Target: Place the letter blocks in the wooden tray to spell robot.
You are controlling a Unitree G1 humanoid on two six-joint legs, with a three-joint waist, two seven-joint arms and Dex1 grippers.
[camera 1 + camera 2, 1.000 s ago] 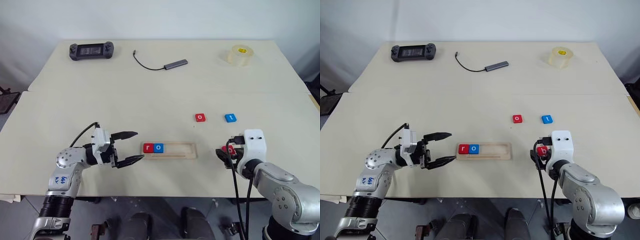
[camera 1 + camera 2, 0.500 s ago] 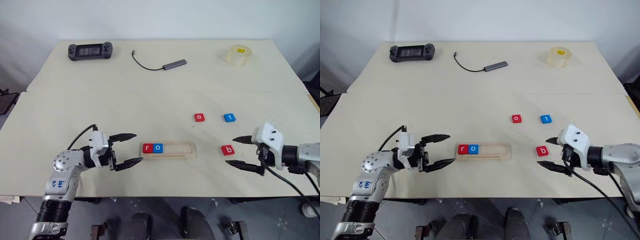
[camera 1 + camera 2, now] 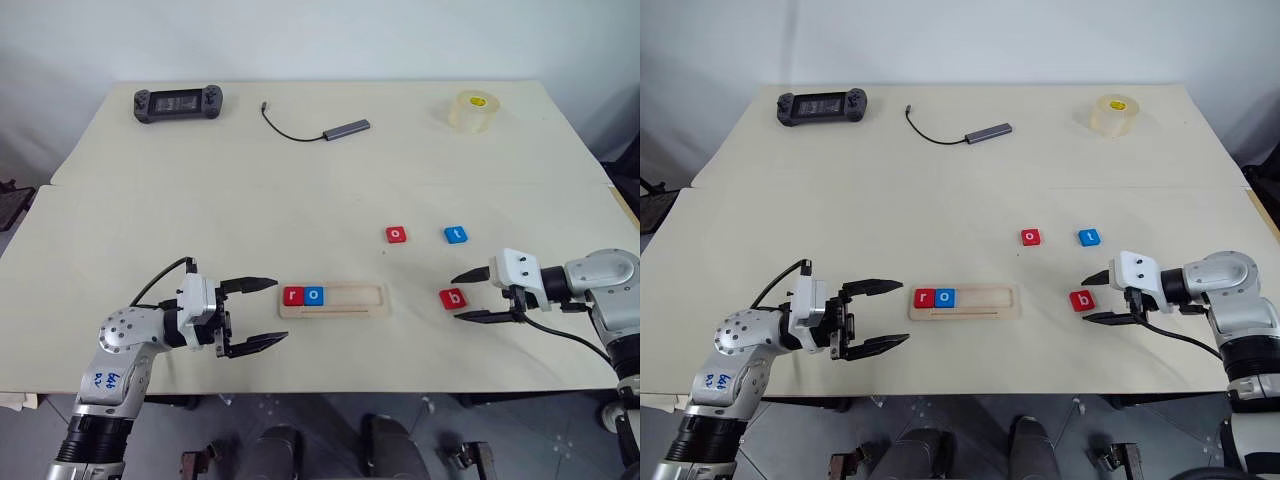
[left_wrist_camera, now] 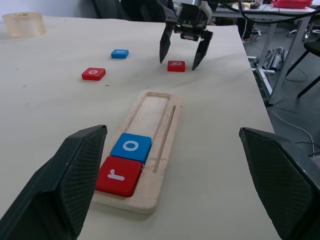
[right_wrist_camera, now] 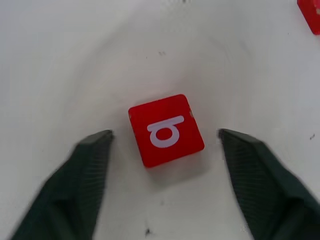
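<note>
The wooden tray (image 3: 356,299) lies near the table's front edge. A red r block (image 3: 294,295) and a blue o block (image 3: 315,295) sit side by side at its left end. A red o block (image 3: 396,234) and a blue t block (image 3: 456,234) lie on the table beyond the tray's right end. The red b block (image 3: 453,297) lies flat to the right of the tray. My right gripper (image 3: 456,299) is open, one finger on each side of the b block (image 5: 165,129) without touching it. Left of the tray, my left gripper (image 3: 282,310) is open and holds nothing.
At the far edge of the table are a black game controller (image 3: 178,102), a grey USB hub with a black cable (image 3: 345,128) and a roll of clear tape (image 3: 472,110). A seam (image 3: 200,183) runs across the tabletop.
My right forearm has swung out to the right and its wrist has rolled. Its fingers now flank the red b block and stand narrower than half a second ago. The left gripper drew back slightly.
</note>
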